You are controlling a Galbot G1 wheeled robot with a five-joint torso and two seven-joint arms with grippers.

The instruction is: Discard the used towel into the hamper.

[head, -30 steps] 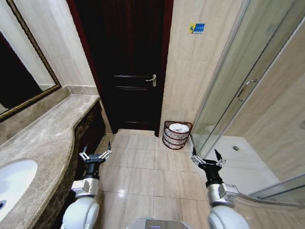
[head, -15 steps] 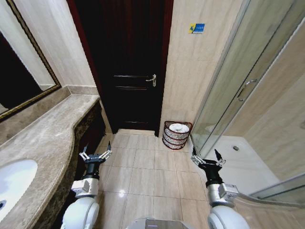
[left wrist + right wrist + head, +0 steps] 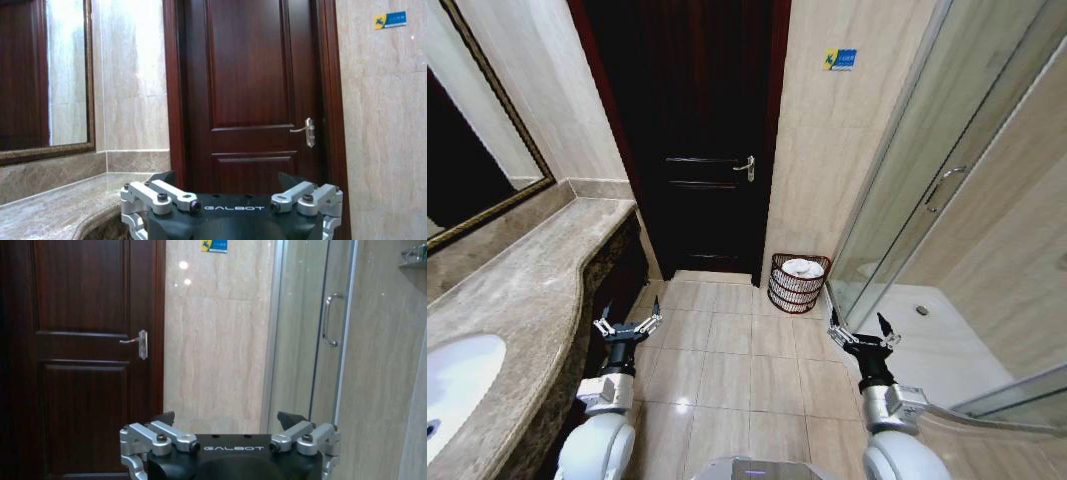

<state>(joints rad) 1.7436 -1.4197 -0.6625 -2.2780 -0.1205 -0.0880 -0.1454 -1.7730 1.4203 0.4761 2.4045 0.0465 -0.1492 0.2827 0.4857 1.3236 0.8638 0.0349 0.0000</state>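
Nearest the camera, the left end effector (image 3: 628, 323) and the right end effector (image 3: 863, 329) are raised above the beige tiled floor (image 3: 727, 370), each with its fingers spread apart and holding nothing. Beside the left arm runs the brown marble tabletop (image 3: 522, 300) with a white oval sink (image 3: 452, 385) set into it. Farther off, against the beige tiled wall (image 3: 827, 170) between the dark wooden door (image 3: 702, 150) and the glass shower enclosure (image 3: 927, 200), stands the small round dark reddish-brown hamper of open woven slats (image 3: 796, 287). Inside it, at rim level, lies a crumpled white towel (image 3: 802, 267).
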